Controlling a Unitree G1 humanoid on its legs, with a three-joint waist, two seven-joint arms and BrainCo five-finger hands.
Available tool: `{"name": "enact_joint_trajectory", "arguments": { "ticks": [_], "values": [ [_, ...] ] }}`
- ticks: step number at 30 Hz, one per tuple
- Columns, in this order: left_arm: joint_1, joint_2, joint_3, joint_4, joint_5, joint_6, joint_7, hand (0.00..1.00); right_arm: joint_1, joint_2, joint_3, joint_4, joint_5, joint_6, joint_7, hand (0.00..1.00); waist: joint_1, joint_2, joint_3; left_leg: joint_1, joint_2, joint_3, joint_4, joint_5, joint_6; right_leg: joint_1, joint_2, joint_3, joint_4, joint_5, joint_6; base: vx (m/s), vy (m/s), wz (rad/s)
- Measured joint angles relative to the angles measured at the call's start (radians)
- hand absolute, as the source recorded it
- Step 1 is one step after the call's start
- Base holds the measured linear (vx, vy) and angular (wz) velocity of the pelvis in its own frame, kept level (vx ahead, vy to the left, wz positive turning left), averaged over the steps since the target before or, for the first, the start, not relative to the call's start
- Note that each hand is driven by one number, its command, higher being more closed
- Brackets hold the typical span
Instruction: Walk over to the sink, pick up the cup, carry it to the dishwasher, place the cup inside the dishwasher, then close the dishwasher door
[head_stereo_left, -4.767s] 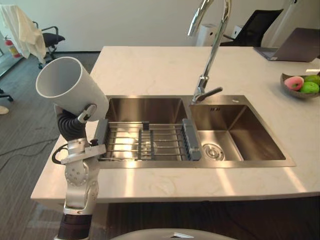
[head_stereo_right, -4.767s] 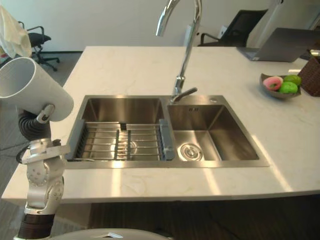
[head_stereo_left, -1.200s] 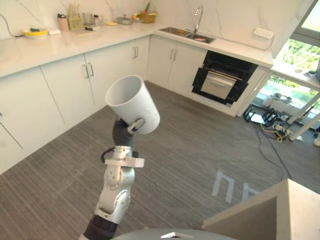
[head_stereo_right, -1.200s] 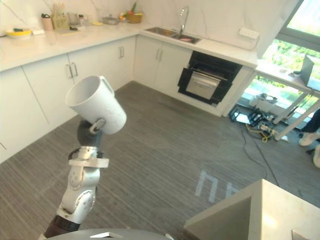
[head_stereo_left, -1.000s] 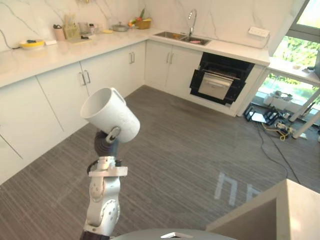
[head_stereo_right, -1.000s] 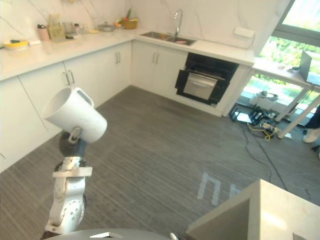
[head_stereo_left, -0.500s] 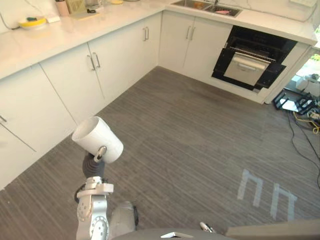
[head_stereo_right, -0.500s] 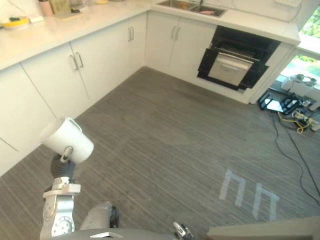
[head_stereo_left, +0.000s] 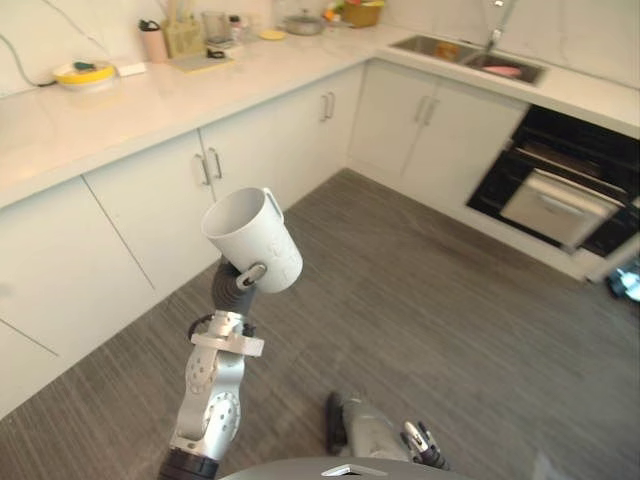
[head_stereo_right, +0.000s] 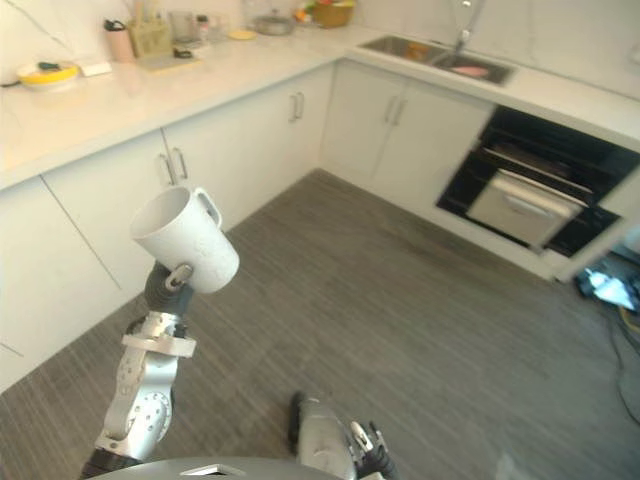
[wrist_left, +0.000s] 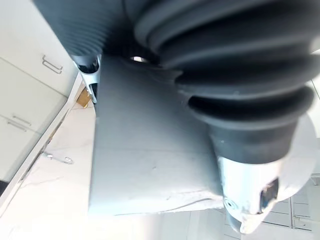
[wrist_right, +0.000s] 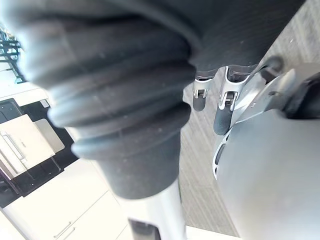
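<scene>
A white cup with a handle is held up tilted, mouth facing up and to the left, with my left hand shut on its base. The left wrist view shows the cup's white side against the hand's dark cover. The dishwasher stands far right under the counter, its door hanging open over a black inside. My right hand hangs low with relaxed fingers and holds nothing.
White cabinets run along the left and back under a pale counter with jars and a yellow dish. A sink with a tap sits in the counter left of the dishwasher. Grey plank floor lies between me and the cabinets.
The camera has swung, so the cabinets and dishwasher sit differently in view and look nearer. The cup stays in my left hand, now higher in the picture.
</scene>
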Motion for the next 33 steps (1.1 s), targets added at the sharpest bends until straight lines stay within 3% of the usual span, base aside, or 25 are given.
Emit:
{"name": "enact_joint_trajectory", "arguments": {
  "ticks": [1,2,3,4,5,6,7,8,9,10,12,13,15,17,18,20,21,23,24,27,28,29,30,31,33],
  "values": [
    [0.008,0.000,0.002,0.001,0.000,-0.001,-0.006,1.00,0.012,0.000,0.014,0.000,0.032,-0.009,-0.012,0.00,0.002,-0.003,-0.002,0.022,0.001,-0.002,0.015,-0.016,-0.005,-0.001,0.000,0.003,-0.019,0.048,-0.007,0.60,-0.185,0.55],
    [0.022,-0.011,0.001,0.016,0.000,0.001,-0.009,1.00,0.015,-0.007,0.017,-0.001,0.085,-0.029,-0.046,0.00,0.002,0.013,-0.005,0.051,0.028,0.005,0.038,-0.027,-0.014,0.009,0.011,-0.016,0.029,0.148,-0.025,0.79,-0.234,0.12],
    [0.033,-0.017,-0.008,0.022,0.000,0.004,-0.009,1.00,0.015,-0.011,0.006,-0.028,0.133,-0.047,-0.085,0.00,0.000,0.063,-0.005,0.079,0.059,0.022,0.069,-0.010,-0.025,0.018,0.012,-0.062,0.092,0.199,-0.062,0.78,-0.218,-0.13],
    [0.032,-0.026,-0.018,0.026,0.001,0.004,-0.008,1.00,0.008,-0.021,-0.014,-0.063,0.200,-0.063,-0.124,0.00,-0.002,0.105,-0.001,0.086,0.096,0.045,0.112,0.037,-0.046,0.017,0.045,-0.068,0.161,0.139,-0.083,0.91,-0.242,-0.28],
    [0.026,-0.025,-0.023,0.026,0.002,0.004,-0.008,1.00,0.002,-0.019,-0.017,-0.081,0.233,-0.072,-0.149,0.00,-0.008,0.116,-0.005,0.085,0.098,0.050,0.141,0.085,-0.054,0.022,0.051,-0.066,0.196,0.106,-0.090,0.73,-0.206,-0.36],
    [0.016,-0.025,-0.033,0.026,0.002,0.003,-0.007,1.00,0.001,-0.012,-0.026,-0.126,0.268,-0.085,-0.184,0.00,-0.029,0.102,-0.003,0.061,0.092,0.056,0.218,0.217,-0.052,0.044,0.054,-0.065,0.226,0.053,-0.103,0.87,-0.280,-0.31],
    [0.003,-0.038,-0.045,0.026,0.003,0.002,-0.012,1.00,0.013,0.000,-0.029,-0.177,0.277,-0.102,-0.214,0.00,-0.045,0.101,0.001,0.025,0.099,0.052,0.336,0.379,-0.120,0.103,0.076,-0.067,0.207,0.009,-0.106,0.72,-0.219,-0.36],
    [-0.004,-0.048,-0.053,0.026,0.003,0.000,-0.014,1.00,0.019,0.006,-0.036,-0.203,0.278,-0.109,-0.233,0.00,-0.043,0.108,0.003,-0.010,0.110,0.045,0.415,0.484,-0.173,0.135,0.089,-0.058,0.188,-0.005,-0.110,0.66,-0.121,-0.39],
    [-0.016,-0.054,-0.076,0.026,0.007,-0.004,-0.015,1.00,0.027,0.018,-0.046,-0.242,0.292,-0.129,-0.263,0.00,-0.042,0.111,0.008,-0.131,0.137,0.022,0.644,0.598,-0.245,0.197,0.123,-0.037,0.150,-0.041,-0.125,0.59,-0.044,-0.39],
    [-0.036,-0.061,-0.099,0.021,0.042,-0.004,-0.013,1.00,0.027,0.026,-0.055,-0.263,0.305,-0.138,-0.272,0.00,-0.038,0.105,0.033,-0.256,0.164,0.028,0.873,0.528,-0.203,0.275,0.155,-0.025,0.111,-0.065,-0.146,0.55,-0.047,-0.41],
    [-0.019,-0.061,-0.103,0.017,0.071,-0.003,-0.012,1.00,0.019,0.025,-0.051,-0.267,0.306,-0.157,-0.269,0.00,-0.012,0.084,0.059,-0.371,0.167,0.042,0.995,0.400,-0.125,0.387,0.181,0.023,0.055,-0.081,-0.159,0.46,-0.050,-0.67],
    [0.000,-0.060,-0.102,0.013,0.078,-0.002,-0.011,1.00,0.018,0.024,-0.051,-0.269,0.306,-0.171,-0.269,0.00,0.004,0.074,0.056,-0.441,0.172,0.065,0.998,0.325,-0.093,0.447,0.186,0.050,0.010,-0.084,-0.162,0.42,-0.012,-1.11],
    [0.032,-0.050,-0.076,-0.044,0.076,0.002,-0.027,1.00,0.016,0.014,-0.042,-0.325,0.316,-0.195,-0.277,0.00,0.042,0.064,0.050,-0.598,0.202,0.130,0.816,0.215,-0.083,0.536,0.187,0.153,-0.055,-0.103,-0.157,0.48,0.075,-1.35],
    [0.076,-0.045,-0.046,-0.109,0.066,0.009,-0.045,1.00,0.013,0.015,-0.006,-0.430,0.316,-0.209,-0.318,0.00,0.047,0.057,0.046,-0.648,0.193,0.140,0.567,0.194,-0.083,0.571,0.176,0.253,-0.063,-0.138,-0.147,0.56,0.228,-1.50],
    [0.126,-0.043,-0.036,-0.148,0.063,0.011,-0.053,1.00,0.007,0.016,0.020,-0.495,0.314,-0.220,-0.341,0.00,0.051,0.043,0.038,-0.633,0.172,0.131,0.337,0.207,-0.099,0.586,0.156,0.322,-0.054,-0.176,-0.137,0.57,0.308,-1.57],
    [0.178,-0.043,-0.040,-0.170,0.066,0.012,-0.059,1.00,0.005,0.022,0.038,-0.569,0.293,-0.245,-0.375,0.00,0.052,0.027,0.029,-0.631,0.136,0.075,0.073,0.254,-0.159,0.613,0.121,0.397,-0.029,-0.254,-0.113,0.63,0.402,-1.27],
    [0.202,-0.038,-0.040,-0.168,0.065,0.013,-0.073,1.00,-0.002,0.021,0.038,-0.585,0.293,-0.265,-0.393,0.00,0.057,0.019,0.025,-0.643,0.130,0.066,0.059,0.330,-0.198,0.645,0.096,0.441,-0.023,-0.308,-0.099,0.66,0.459,-1.08],
    [0.232,-0.010,-0.039,-0.161,0.068,0.012,-0.090,1.00,-0.004,0.030,0.060,-0.580,0.282,-0.282,-0.434,0.00,0.065,-0.026,-0.007,-0.641,0.089,0.117,0.154,0.394,-0.159,0.686,0.028,0.485,-0.029,-0.350,-0.093,0.63,0.424,-0.76],
    [0.231,0.006,-0.037,-0.149,0.068,0.009,-0.123,1.00,-0.004,0.044,0.089,-0.578,0.243,-0.291,-0.476,0.00,0.042,-0.060,-0.016,-0.673,0.074,0.144,0.312,0.297,-0.096,0.698,-0.009,0.482,0.008,-0.317,-0.058,0.72,0.439,-0.41],
    [0.181,0.035,-0.061,-0.102,0.073,0.004,-0.168,1.00,-0.038,0.047,0.075,-0.543,0.183,-0.317,-0.544,0.00,0.041,-0.062,0.004,-0.699,0.080,0.178,0.537,0.195,-0.081,0.706,-0.006,0.460,0.169,-0.190,-0.025,0.69,0.464,-0.12],
    [0.132,0.056,-0.108,-0.064,0.092,-0.006,-0.186,1.00,-0.039,0.053,0.019,-0.500,0.157,-0.358,-0.584,0.00,0.031,-0.099,-0.034,-0.649,-0.002,0.171,0.354,0.204,-0.060,0.648,-0.042,0.384,0.375,-0.137,0.124,0.30,0.358,-0.02],
    [0.120,0.074,-0.121,-0.063,0.095,-0.012,-0.188,1.00,-0.054,0.055,0.006,-0.467,0.158,-0.370,-0.591,0.00,0.031,-0.129,-0.028,-0.625,-0.017,0.207,0.376,0.192,-0.012,0.613,-0.066,0.372,0.492,-0.101,0.205,0.24,0.245,0.04],
    [0.107,0.095,-0.143,-0.055,0.098,-0.010,-0.187,1.00,-0.058,0.059,0.019,-0.426,0.159,-0.370,-0.606,0.00,0.029,-0.151,-0.030,-0.586,-0.044,0.225,0.368,0.157,0.006,0.535,-0.085,0.354,0.665,-0.024,0.235,0.31,0.144,-0.41],
    [0.101,0.107,-0.188,-0.053,0.108,0.003,-0.180,1.00,-0.061,0.056,0.020,-0.385,0.159,-0.370,-0.608,0.00,0.033,-0.151,-0.029,-0.496,-0.050,0.254,0.320,0.119,0.016,0.399,-0.088,0.264,0.835,0.028,0.180,0.39,0.120,-0.55],
    [0.084,0.107,-0.253,-0.049,0.119,0.006,-0.160,1.00,-0.056,0.057,0.020,-0.399,0.156,-0.378,-0.606,0.00,0.022,-0.110,-0.016,-0.362,-0.049,0.280,0.193,0.118,0.013,0.261,-0.082,0.133,0.934,-0.018,0.066,0.37,0.144,-0.69]
  ]
}}
